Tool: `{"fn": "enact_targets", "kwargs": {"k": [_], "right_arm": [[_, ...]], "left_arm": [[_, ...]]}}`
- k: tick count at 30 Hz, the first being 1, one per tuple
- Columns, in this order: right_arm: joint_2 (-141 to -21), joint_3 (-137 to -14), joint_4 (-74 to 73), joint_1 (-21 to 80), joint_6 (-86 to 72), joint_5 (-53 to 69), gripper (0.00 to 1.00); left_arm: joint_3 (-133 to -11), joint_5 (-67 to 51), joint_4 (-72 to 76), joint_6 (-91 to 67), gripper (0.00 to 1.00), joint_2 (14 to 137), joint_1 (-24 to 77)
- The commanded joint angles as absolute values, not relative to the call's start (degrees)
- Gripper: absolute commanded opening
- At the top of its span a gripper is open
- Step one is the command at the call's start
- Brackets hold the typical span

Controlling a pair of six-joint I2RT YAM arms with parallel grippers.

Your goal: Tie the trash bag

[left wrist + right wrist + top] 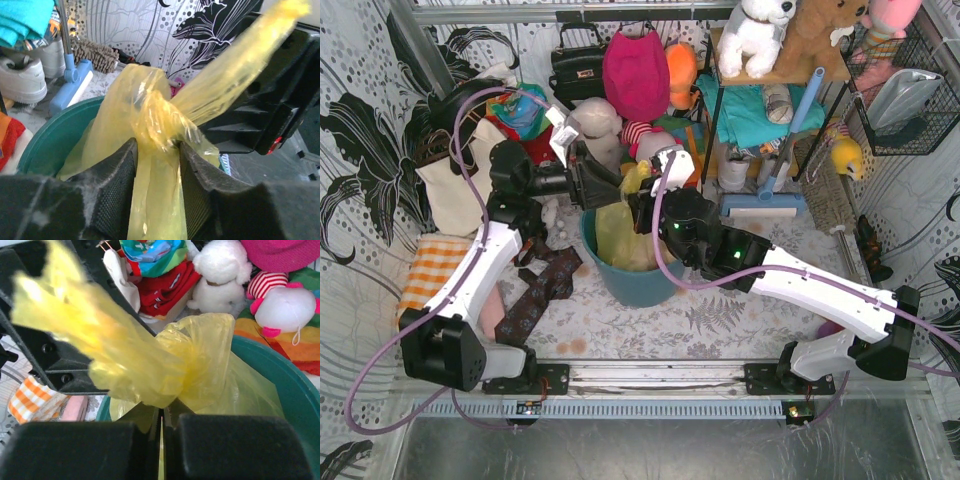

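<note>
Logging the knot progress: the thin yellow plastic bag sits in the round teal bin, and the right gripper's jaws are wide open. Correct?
Not quite. The right gripper is shut, pinching a sliver of the thin translucent yellow plastic trash bag, as the right wrist view shows. The bag does sit in the round teal plastic bin.

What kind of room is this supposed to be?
Most likely a staged test booth dressed up as a cluttered home corner, not a real home: patterned backdrop walls all around, plush toys on a shelf, and two robot arms bolted to a metal rail.
</note>
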State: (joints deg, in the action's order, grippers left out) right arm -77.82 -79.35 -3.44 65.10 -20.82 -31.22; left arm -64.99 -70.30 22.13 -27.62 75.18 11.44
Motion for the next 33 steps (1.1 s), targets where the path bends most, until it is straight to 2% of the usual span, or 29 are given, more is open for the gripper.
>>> {"fn": "enact_targets", "kwargs": {"k": [1,5,8,16,33], "right_arm": [[-76.58,-78.21,-2.54,65.73,-23.58,-31.06,0.0],[-76.4,-76.38,-0.26,65.8,-24.45,-32.79,0.0],[-76.33,-73.97,2.8,65.8,-25.04,-33.42,0.0],[-76.2,-69.16,14.07,65.81,-23.84,-34.43,0.0],[-78.95,-58.21,46.75,65.77,-16.81,-29.94,0.0]], "left_arm": [[-65.68,-70.7,26.89,-28.22,0.35,76.26,13.38],[-65.95,-70.8,25.02,-26.88,0.1,75.51,13.33],[-66.03,-70.52,22.78,-25.47,0.0,73.86,13.31],[-66.03,-67.34,11.22,-18.41,0.0,68.4,13.4],[-58.28,-64.55,9.16,-20.14,0.0,61.04,14.02]]}}
